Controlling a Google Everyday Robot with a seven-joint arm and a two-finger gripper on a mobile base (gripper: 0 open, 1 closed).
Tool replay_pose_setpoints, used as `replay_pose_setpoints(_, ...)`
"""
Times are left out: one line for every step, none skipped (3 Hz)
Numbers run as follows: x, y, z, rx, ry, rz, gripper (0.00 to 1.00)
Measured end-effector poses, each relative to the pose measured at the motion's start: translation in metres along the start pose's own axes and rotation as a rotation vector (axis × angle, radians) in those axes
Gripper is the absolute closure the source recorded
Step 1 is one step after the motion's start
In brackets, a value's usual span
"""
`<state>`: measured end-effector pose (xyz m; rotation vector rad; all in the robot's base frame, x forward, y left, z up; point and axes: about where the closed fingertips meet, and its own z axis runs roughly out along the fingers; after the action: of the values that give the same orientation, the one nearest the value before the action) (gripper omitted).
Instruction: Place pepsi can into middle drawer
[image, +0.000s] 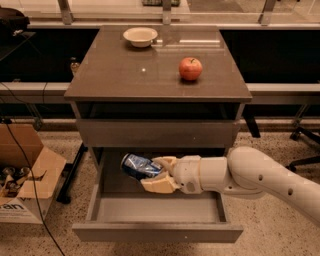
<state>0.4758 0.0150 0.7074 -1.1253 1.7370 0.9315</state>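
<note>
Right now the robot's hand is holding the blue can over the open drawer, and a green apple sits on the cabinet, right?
Not quite. The camera view shows the apple is red, not green. The rest is right: the gripper holds the pepsi can over the open middle drawer, and the apple sits on the cabinet top.
</note>
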Motion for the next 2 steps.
replay_pose_setpoints(0.0306, -0.0298, 0.0165, -0.038, -0.032, 0.048, 1.0)
replay_pose_setpoints(0.0393, -0.0359, 0.023, -0.049, -0.049, 0.074, 1.0)
